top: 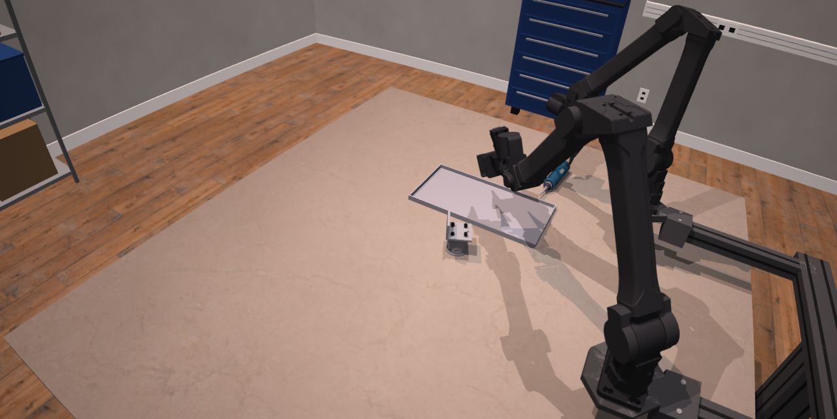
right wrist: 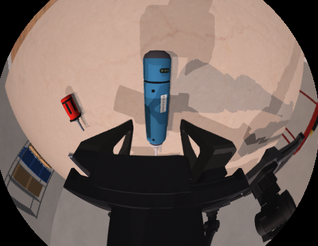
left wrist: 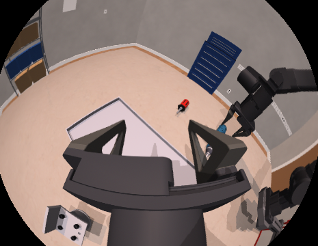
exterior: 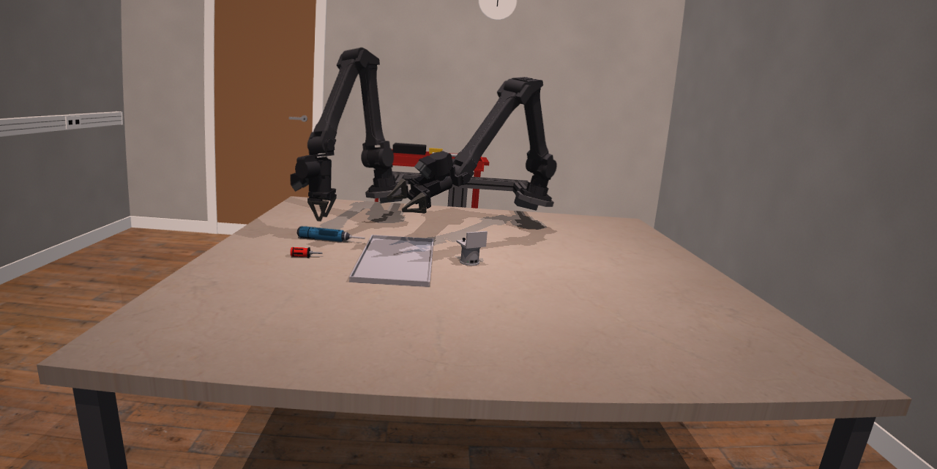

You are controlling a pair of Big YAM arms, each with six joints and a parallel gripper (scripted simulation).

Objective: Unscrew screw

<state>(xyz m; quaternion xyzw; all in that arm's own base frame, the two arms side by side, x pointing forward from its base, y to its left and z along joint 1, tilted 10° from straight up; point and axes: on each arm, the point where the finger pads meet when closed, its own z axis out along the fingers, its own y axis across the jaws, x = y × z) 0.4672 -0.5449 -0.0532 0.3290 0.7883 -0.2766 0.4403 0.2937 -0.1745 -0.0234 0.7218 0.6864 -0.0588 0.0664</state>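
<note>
The joint module [top: 457, 248] [exterior: 470, 254] stands upright beside the tray, with the light bracket [top: 458, 229] [exterior: 476, 240] [left wrist: 68, 225] on top. Several black screw heads show on the bracket; I cannot tell which one is fully down. The electric screwdriver [top: 556, 175] [exterior: 322, 234] [left wrist: 221, 129] [right wrist: 157, 102] lies on the table, bit toward the tray. My right gripper [exterior: 320, 217] [left wrist: 226, 130] [right wrist: 156, 123] is open and empty above it, fingers on either side of its front half in the right wrist view. My left gripper [left wrist: 156, 124] is open and empty, above the tray's area.
The shallow tray [top: 450, 185] [exterior: 393, 269] [left wrist: 121, 109] lies between the joint module and the electric screwdriver. A short red screwdriver [exterior: 299, 252] [left wrist: 183, 104] [right wrist: 70, 107] lies beside the electric one. The left arm reaches over the far side of the tray in the top view.
</note>
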